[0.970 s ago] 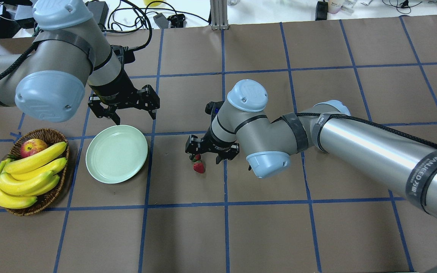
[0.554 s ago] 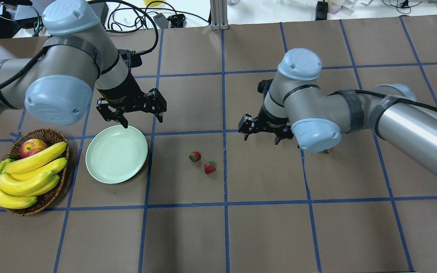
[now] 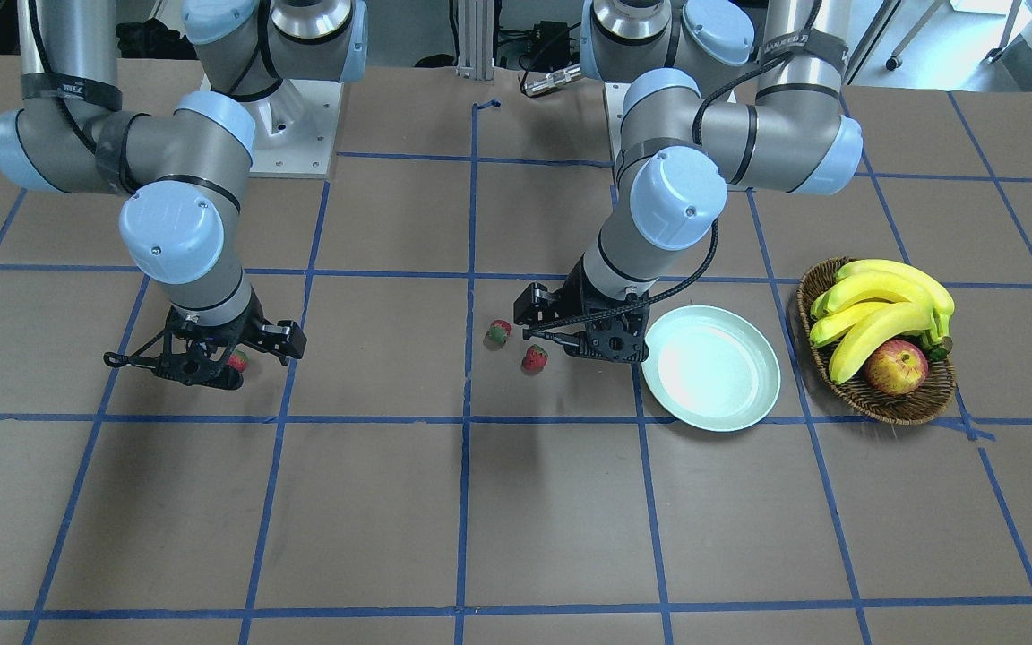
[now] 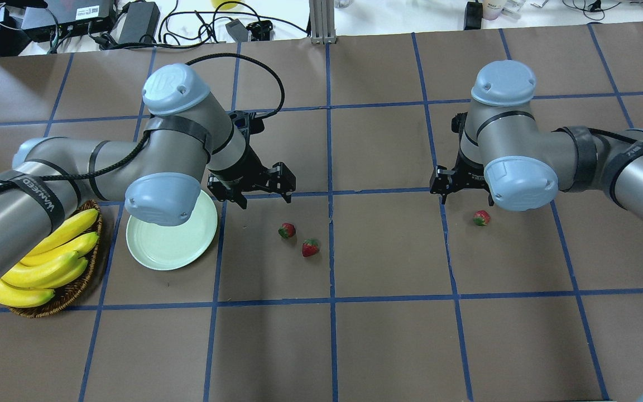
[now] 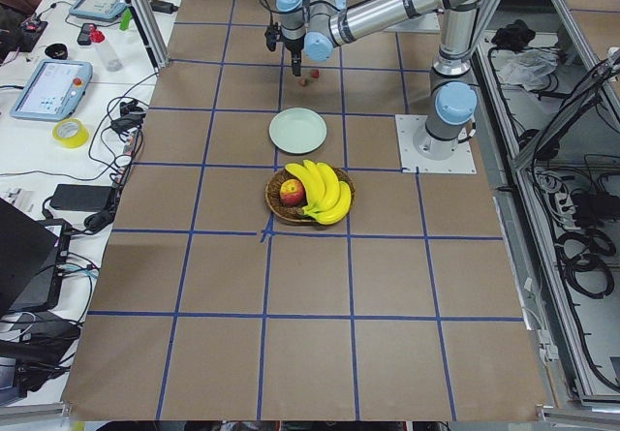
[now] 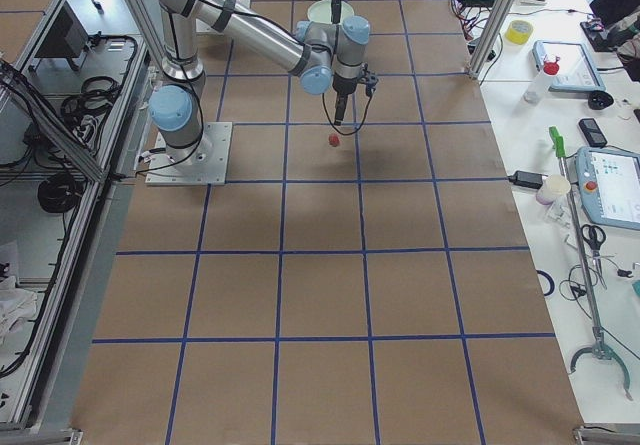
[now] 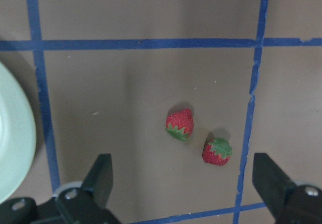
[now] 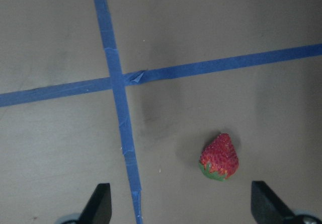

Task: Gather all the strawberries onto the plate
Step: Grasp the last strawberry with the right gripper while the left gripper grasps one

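Left hand [image 4: 265, 199], now closer, near two strawberries [image 4: 287, 230]

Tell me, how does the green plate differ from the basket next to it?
The plate is smooth, pale mint green and shallow; the basket is dark brown woven wicker with deeper walls. The plate holds nothing, while the basket carries bananas and an apple. Both are round, similar in width, and sit side by side.

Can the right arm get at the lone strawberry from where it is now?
Probably yes: the right gripper is open above the lone strawberry, which sits within its fingers' span, only bare table around.
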Robot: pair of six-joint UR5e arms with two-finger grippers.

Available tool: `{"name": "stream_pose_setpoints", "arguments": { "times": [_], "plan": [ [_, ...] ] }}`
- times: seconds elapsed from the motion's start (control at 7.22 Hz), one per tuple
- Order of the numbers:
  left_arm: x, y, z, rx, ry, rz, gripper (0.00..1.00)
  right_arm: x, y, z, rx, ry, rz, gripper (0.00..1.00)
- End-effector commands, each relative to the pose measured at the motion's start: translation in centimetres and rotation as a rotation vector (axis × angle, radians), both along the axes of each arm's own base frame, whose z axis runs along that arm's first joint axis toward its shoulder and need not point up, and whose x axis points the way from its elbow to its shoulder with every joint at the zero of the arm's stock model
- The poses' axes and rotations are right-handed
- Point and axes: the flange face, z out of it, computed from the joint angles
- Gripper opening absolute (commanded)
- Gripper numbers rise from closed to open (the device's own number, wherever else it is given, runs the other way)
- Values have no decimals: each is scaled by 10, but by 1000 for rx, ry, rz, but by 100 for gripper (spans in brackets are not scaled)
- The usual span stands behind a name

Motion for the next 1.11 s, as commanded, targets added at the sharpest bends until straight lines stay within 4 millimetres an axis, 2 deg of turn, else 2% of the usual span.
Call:
{"name": "stream_pose_setpoints", "arguments": {
  "times": [0.0,0.14,0.42,0.55,0.69,0.83,0.97],
  "plan": [
    [-13,13,-38,51,10,-66,100,-11,-4,-36,31,-2,14,87],
    [-23,20,-45,65,6,-92,100,-14,-4,-41,43,-3,13,86],
    [-23,21,-64,100,2,-101,100,-25,0,-45,69,3,77,83],
    [-23,19,-72,113,-1,-101,100,-39,1,-46,80,-8,71,73],
    [-24,14,-74,84,3,-103,100,-39,2,-46,81,-17,72,27],
    [-26,8,-80,49,11,-101,98,-39,2,-46,81,-17,75,6],
    [-26,7,-86,59,9,-101,80,-39,1,-44,77,-19,80,0]
  ]
}}
